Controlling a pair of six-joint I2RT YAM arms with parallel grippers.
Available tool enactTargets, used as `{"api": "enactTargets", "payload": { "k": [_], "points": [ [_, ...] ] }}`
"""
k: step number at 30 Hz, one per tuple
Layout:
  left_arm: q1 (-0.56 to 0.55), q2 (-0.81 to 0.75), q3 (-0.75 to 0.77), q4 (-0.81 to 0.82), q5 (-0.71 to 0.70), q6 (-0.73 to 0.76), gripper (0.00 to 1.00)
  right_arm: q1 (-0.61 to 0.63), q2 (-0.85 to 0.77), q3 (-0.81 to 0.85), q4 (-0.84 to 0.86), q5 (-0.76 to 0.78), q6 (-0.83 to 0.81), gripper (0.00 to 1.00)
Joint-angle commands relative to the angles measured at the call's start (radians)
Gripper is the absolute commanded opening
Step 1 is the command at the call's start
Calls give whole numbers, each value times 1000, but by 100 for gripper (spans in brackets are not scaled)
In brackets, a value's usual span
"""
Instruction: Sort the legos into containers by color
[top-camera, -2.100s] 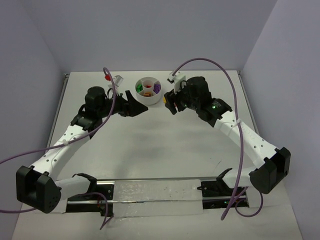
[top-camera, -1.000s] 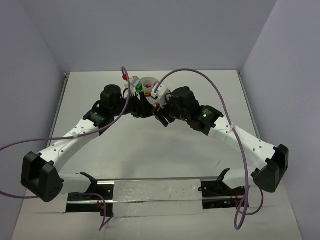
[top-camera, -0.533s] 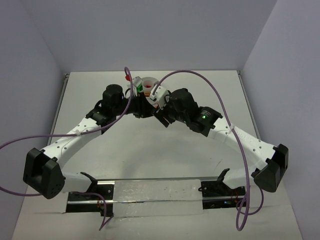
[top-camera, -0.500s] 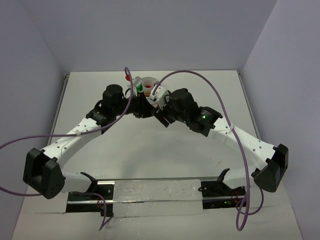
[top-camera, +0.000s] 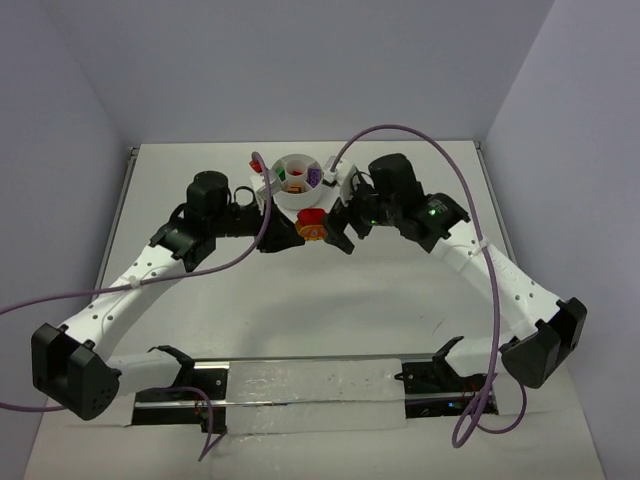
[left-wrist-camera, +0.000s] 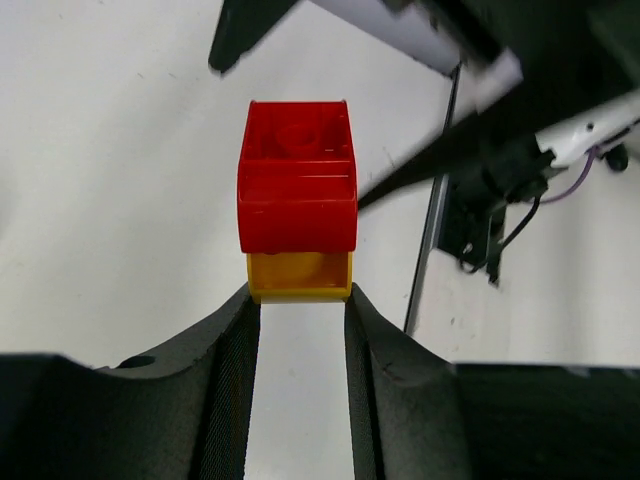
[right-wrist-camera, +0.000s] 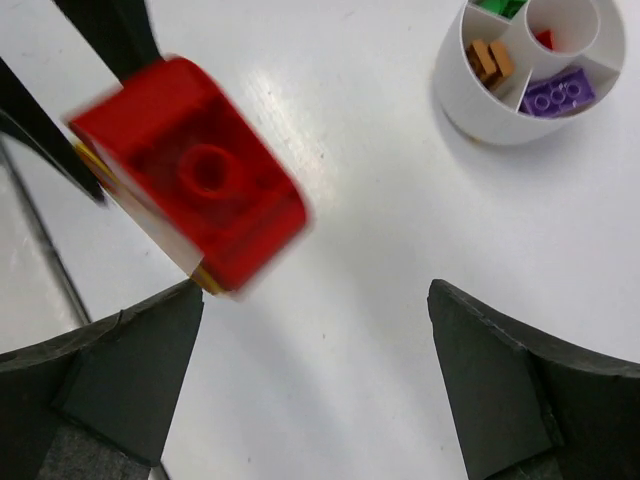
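My left gripper (top-camera: 297, 232) is shut on the yellow half of a yellow-and-red lego (top-camera: 312, 225), held just in front of the white bowl (top-camera: 300, 198). In the left wrist view the gripper (left-wrist-camera: 300, 296) pinches the yellow brick (left-wrist-camera: 300, 277) between its tips, with the red brick (left-wrist-camera: 297, 180) stuck on beyond it. My right gripper (top-camera: 336, 233) is wide open and empty (right-wrist-camera: 315, 290), right beside that lego (right-wrist-camera: 190, 175), which looks blurred. The bowl (right-wrist-camera: 480, 115) holds an orange-brown lego (right-wrist-camera: 489, 62), a purple one (right-wrist-camera: 560, 92), a green one (right-wrist-camera: 500, 6) and a red one (right-wrist-camera: 543, 38), each in its own section.
A metal rail (top-camera: 300, 385) runs along the table's near edge between the arm bases. Purple cables (top-camera: 470, 190) loop over both arms. Grey walls close in the table on the left, right and back.
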Motion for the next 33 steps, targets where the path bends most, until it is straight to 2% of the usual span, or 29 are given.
{"api": "enactTargets", "payload": {
  "k": [1, 2, 8, 14, 18, 22, 29, 33],
  "points": [
    [58, -26, -32, -101, 292, 244, 0, -128, -19, 113, -115, -261, -45, 100],
    [66, -27, -41, -92, 337, 262, 0, -146, -9, 140, -135, -341, -49, 100],
    [72, 21, 4, -157, 369, 354, 0, -156, 74, 272, -351, -536, -157, 100],
    [74, 4, -18, -82, 360, 309, 0, -141, 97, 285, -357, -573, -159, 100],
    [73, 32, 22, -187, 360, 361, 0, -90, 146, 349, -427, -592, -172, 98],
    [71, 38, 38, -206, 371, 376, 0, -57, 169, 346, -415, -568, -157, 97],
    [68, 45, 57, -248, 391, 402, 0, -37, 259, 450, -487, -598, -172, 82],
    [57, 47, 67, -273, 384, 428, 0, -31, 293, 479, -502, -592, -169, 77]
  ]
}}
